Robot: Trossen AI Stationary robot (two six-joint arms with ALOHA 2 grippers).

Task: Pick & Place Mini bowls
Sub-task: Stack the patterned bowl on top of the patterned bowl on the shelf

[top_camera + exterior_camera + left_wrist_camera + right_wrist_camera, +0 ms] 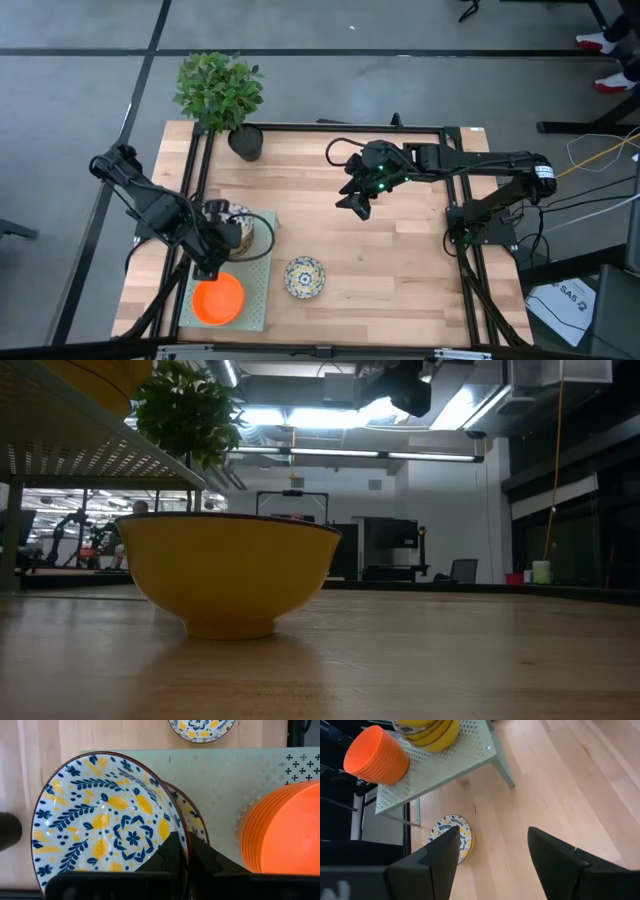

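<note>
1 floral bowl (304, 277) on table, orange stack (218, 299) maybe 6.

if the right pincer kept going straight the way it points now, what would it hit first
Most likely the bare wooden table: the open right pincer aims down at it, with the lone patterned bowl just to one side. Depth is uncertain.
</note>
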